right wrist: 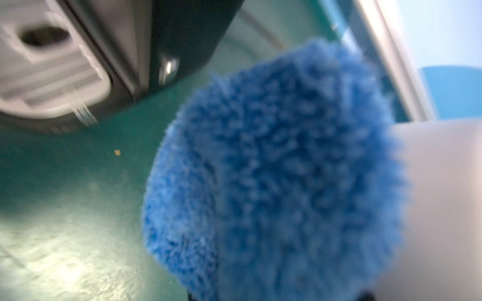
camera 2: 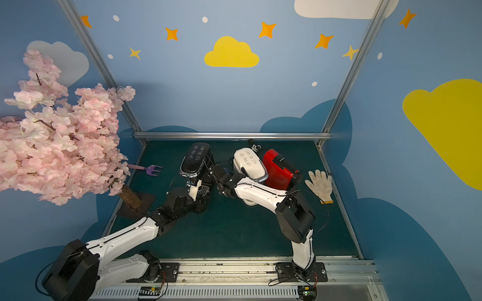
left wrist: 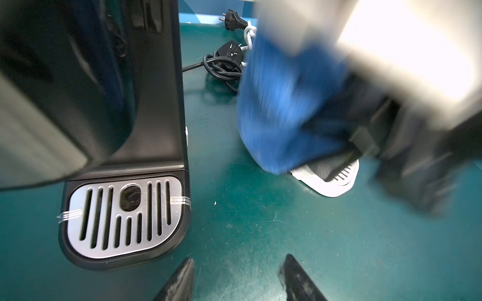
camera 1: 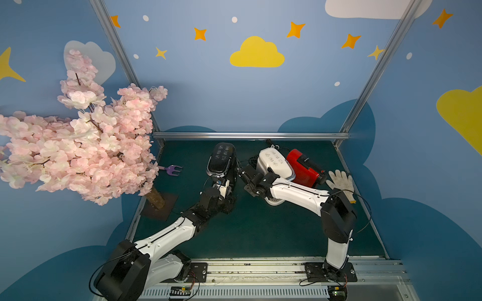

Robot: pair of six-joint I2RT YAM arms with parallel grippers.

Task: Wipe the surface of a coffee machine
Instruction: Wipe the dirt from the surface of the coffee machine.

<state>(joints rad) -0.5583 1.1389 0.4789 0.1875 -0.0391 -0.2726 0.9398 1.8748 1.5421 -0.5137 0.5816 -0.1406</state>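
Looks mid-wipe. Clamped tight in right gripper (camera 1: 241,173): fluffy blue microfibre cloth (left wrist: 287,104), low between black coffee machine (camera 1: 221,159) and white coffee machine (camera 1: 273,163), seemingly against the white one. Empty left gripper (left wrist: 238,260), half apart, beside the black machine's metal drip grille (left wrist: 122,219). No telling which faces already wiped.

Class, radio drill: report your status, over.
Left tool open, empty, by black coffee machine. Right tool shut on blue cloth at white coffee machine. Cords coiled behind.
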